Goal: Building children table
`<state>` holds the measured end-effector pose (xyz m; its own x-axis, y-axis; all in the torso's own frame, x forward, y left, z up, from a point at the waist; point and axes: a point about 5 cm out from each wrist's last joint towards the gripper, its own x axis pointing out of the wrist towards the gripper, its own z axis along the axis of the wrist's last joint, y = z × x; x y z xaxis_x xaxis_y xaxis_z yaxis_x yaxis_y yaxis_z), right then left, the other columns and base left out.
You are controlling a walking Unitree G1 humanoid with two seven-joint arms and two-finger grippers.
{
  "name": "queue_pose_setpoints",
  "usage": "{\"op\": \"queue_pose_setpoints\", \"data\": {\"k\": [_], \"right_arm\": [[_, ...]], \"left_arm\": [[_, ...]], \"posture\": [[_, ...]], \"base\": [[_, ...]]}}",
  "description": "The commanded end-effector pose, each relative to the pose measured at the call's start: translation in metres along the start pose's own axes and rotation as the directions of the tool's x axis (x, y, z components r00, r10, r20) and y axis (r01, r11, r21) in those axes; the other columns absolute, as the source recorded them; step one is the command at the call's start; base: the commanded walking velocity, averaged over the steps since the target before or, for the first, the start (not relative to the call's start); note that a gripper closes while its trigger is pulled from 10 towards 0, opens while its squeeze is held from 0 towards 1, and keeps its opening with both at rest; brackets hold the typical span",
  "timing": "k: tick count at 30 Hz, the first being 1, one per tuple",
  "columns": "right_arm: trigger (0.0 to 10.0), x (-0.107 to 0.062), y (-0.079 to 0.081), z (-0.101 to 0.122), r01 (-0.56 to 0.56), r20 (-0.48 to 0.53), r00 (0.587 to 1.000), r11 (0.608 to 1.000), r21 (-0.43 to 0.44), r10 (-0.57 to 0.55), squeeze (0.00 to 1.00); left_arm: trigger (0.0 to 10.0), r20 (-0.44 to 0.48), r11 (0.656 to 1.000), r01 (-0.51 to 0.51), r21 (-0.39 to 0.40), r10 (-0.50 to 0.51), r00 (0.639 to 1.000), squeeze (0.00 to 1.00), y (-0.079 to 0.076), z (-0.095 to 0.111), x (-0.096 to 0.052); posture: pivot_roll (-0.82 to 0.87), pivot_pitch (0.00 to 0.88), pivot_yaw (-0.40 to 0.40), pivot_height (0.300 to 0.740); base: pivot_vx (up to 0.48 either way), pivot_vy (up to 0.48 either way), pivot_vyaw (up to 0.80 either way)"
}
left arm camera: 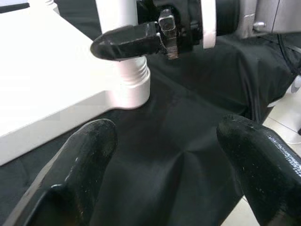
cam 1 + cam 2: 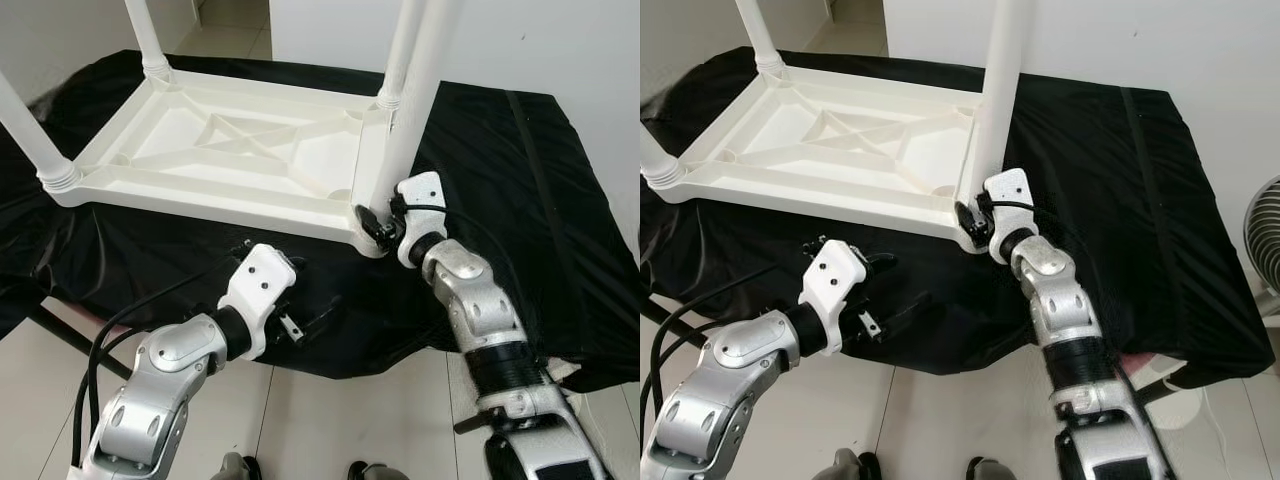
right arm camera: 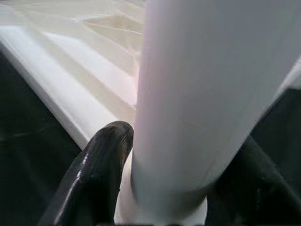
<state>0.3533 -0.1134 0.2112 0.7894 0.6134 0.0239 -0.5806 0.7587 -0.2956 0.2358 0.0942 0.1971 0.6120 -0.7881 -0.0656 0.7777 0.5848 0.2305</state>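
A white plastic children's table (image 2: 230,150) lies upside down on a black cloth (image 2: 520,200). Legs stand up at its near left corner (image 2: 35,135), far left corner (image 2: 148,40) and far right corner (image 2: 400,55). At the near right corner a fourth leg (image 2: 415,90) rises from its socket. My right gripper (image 2: 375,222) is shut on this leg's base, with one black finger (image 3: 106,160) on each side of the white tube (image 3: 202,94). My left gripper (image 2: 305,300) hovers open over the cloth just in front of the table's near edge, holding nothing; its fingers (image 1: 89,150) point toward that corner.
The cloth-covered surface ends close in front of me, with pale tiled floor (image 2: 330,420) below. A white wall (image 2: 1140,40) stands behind. A fan (image 2: 1265,235) sits at the far right. Black cables (image 2: 110,340) trail from my left arm.
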Motion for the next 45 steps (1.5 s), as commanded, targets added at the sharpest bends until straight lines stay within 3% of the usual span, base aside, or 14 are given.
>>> {"op": "queue_pose_setpoints", "data": {"k": [1,7,12,13,14,15,21,23,27,29,34,36,38,45], "right_arm": [[10.0,0.007,0.013,0.008,-0.099,0.045,0.994,0.995,-0.019,0.1,0.0],[10.0,0.01,0.005,0.004,-0.321,-0.043,0.947,0.943,-0.084,0.318,0.0],[10.0,0.012,0.007,0.003,-0.356,-0.042,0.934,0.932,-0.065,0.354,0.0],[2.5,0.014,0.008,0.002,-0.352,-0.045,0.936,0.934,-0.06,0.35,0.0],[2.5,0.014,0.008,0.002,-0.352,-0.045,0.936,0.934,-0.06,0.35,0.0],[0.0,0.014,0.01,-0.002,-0.339,-0.055,0.94,0.939,-0.055,0.336,0.0],[0.0,0.017,0.005,-0.017,-0.19,-0.114,0.975,0.982,0.001,0.189,0.0],[0.0,0.017,0.001,-0.026,-0.04,-0.154,0.987,0.998,0.044,0.046,0.0],[0.0,0.016,-0.001,-0.032,0.079,-0.185,0.981,0.994,0.071,-0.064,0.0],[0.0,0.014,-0.004,-0.037,0.193,-0.212,0.963,0.975,0.111,-0.167,0.0],[0.0,0.01,-0.005,-0.041,0.302,-0.233,0.935,0.944,0.136,-0.266,0.0],[0.0,0.002,-0.004,-0.047,0.477,-0.252,0.865,0.866,0.15,-0.433,0.0],[0.0,0.002,-0.004,-0.047,0.477,-0.252,0.865,0.866,0.15,-0.433,0.0],[0.0,-0.006,0.004,-0.05,0.587,-0.258,0.801,0.794,0.158,-0.54,0.0]], "left_arm": [[10.0,-0.008,0.997,-0.078,0.003,0.078,0.997,0.0,0.003,0.0,-0.002],[10.0,-0.012,0.996,-0.085,0.008,0.085,0.996,0.0,0.003,0.0,-0.004],[10.0,-0.012,0.996,-0.087,0.008,0.087,0.996,0.0,0.003,0.0,-0.004],[10.0,-0.013,0.996,-0.088,0.008,0.088,0.996,0.0,0.003,0.0,-0.005],[10.0,-0.013,0.996,-0.088,0.008,0.088,0.996,0.0,0.003,0.0,-0.005],[10.0,-0.013,0.996,-0.089,0.009,0.089,0.996,0.0,0.003,0.0,-0.005],[10.0,-0.013,0.996,-0.087,0.01,0.087,0.996,0.0,0.003,0.0,-0.005],[10.0,-0.012,0.996,-0.083,0.009,0.083,0.996,0.0,0.003,0.0,-0.004],[10.0,-0.011,0.997,-0.081,0.008,0.081,0.997,0.0,0.003,0.0,-0.004],[10.0,-0.011,0.997,-0.08,0.007,0.08,0.997,0.0,0.003,0.0,-0.003],[10.0,-0.01,0.997,-0.078,0.006,0.078,0.997,0.0,0.003,0.0,-0.003],[10.0,-0.01,0.997,-0.075,0.006,0.075,0.997,0.0,0.002,0.0,-0.003],[10.0,-0.01,0.997,-0.075,0.006,0.075,0.997,0.0,0.002,0.0,-0.003],[10.0,-0.011,0.997,-0.073,0.005,0.073,0.997,0.0,0.002,0.0,-0.003]], "posture": [[0.0,0.165,0.025,0.74],[0.01,0.163,0.023,0.74],[0.02,0.159,0.02,0.74],[0.02,0.157,0.02,0.74],[0.02,0.157,0.02,0.74],[0.02,0.157,0.02,0.74],[0.02,0.155,0.021,0.74],[0.01,0.156,0.024,0.74],[0.01,0.156,0.024,0.74],[0.01,0.156,0.024,0.74],[0.01,0.156,0.025,0.74],[0.0,0.158,0.025,0.74],[0.0,0.158,0.025,0.74],[0.0,0.162,0.028,0.74]], "base": [[0.0,0.0,0.0],[0.0,0.0,0.0],[0.0,0.0,0.0],[0.0,0.0,0.0],[0.0,0.0,0.0],[0.0,0.0,0.0],[0.0,0.0,0.0],[0.0,0.0,0.0],[0.0,0.0,0.0],[0.0,0.0,0.0],[0.0,0.0,0.0],[0.0,0.0,0.0],[0.0,0.0,0.0],[0.0,0.0,0.0]]}}
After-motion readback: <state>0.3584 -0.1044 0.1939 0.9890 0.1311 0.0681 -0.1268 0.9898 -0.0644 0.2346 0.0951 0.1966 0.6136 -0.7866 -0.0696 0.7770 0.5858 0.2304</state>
